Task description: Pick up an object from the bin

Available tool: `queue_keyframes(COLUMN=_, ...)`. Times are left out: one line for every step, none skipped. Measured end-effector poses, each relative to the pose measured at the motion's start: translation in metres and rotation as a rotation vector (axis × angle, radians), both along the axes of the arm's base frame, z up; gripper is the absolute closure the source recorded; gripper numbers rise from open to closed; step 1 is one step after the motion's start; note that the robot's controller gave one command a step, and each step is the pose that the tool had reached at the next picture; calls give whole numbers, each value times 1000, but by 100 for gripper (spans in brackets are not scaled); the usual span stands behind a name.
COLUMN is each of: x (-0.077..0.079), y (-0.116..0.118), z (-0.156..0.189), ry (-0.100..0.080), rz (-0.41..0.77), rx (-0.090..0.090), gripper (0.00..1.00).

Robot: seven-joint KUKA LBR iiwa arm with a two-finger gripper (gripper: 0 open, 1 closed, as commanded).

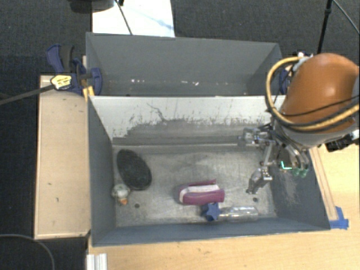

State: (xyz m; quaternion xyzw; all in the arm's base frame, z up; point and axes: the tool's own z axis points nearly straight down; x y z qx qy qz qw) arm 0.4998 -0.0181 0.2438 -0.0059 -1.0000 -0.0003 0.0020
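My gripper (257, 183) hangs over the right part of the bin floor, under the orange dome, with nothing between its fingers. To its left lies a purple and white oblong object (201, 194). Just below that rests a clear tube with a blue cap (229, 212), near the front wall. The gripper is apart from both, up and to the right of them.
A black oval brush-like object (134, 169) lies at the left of the floor. A small round grey and orange thing (120, 193) sits in the front left corner. The arm and its cables enter over the right rim.
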Motion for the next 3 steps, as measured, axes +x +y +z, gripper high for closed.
queue_keyframes(x=-6, y=49, z=-147, ry=-8, rz=-6, rx=-1, gripper=0)
queue_keyframes(x=-4, y=51, z=-145, ry=-12, rz=-3, rx=2, gripper=100)
queue_keyframes(x=-1, y=37, z=-39, ry=-13, rz=21, rx=-1, gripper=100)
